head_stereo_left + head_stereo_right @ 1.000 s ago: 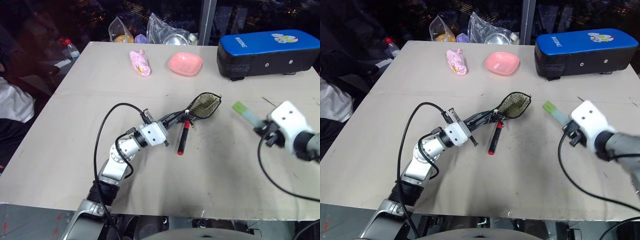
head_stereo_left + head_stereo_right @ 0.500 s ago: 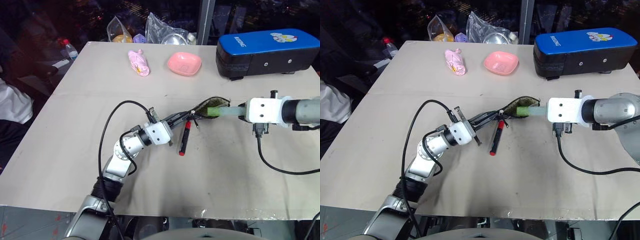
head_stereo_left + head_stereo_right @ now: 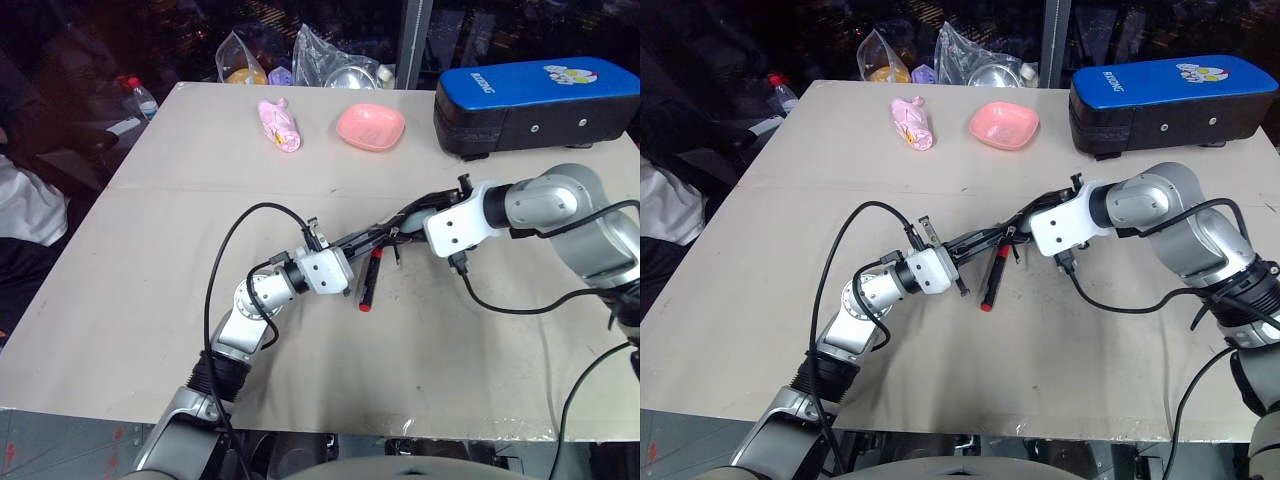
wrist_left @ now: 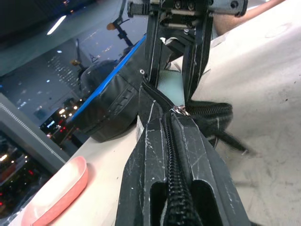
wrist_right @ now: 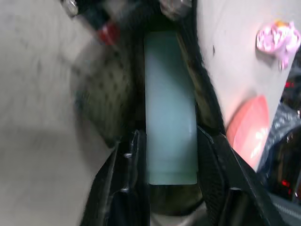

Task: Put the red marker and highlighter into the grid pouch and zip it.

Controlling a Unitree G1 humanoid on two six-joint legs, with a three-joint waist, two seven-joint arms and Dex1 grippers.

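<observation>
The left hand (image 4: 181,188) is clenched on the soft, floppy grid pouch (image 4: 207,117) at its zipper edge, mid-surface. The right hand (image 5: 171,155), fingers spread, straddles the rigid, slick highlighter (image 5: 170,103) inside the pouch mouth. The light red marker (image 3: 367,283) lies at the pouch's 6 o'clock; its black middle looks best to grasp.

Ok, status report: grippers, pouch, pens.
Left gripper shut on grid pouch edge, mouth open. Right gripper around highlighter, inside pouch mouth. Red marker on table beside pouch. Nothing blocking.

Head stereo pair looks down over the table (image 3: 130,300); both wrist cameras closely share the grid pouch (image 4: 188,141).
</observation>
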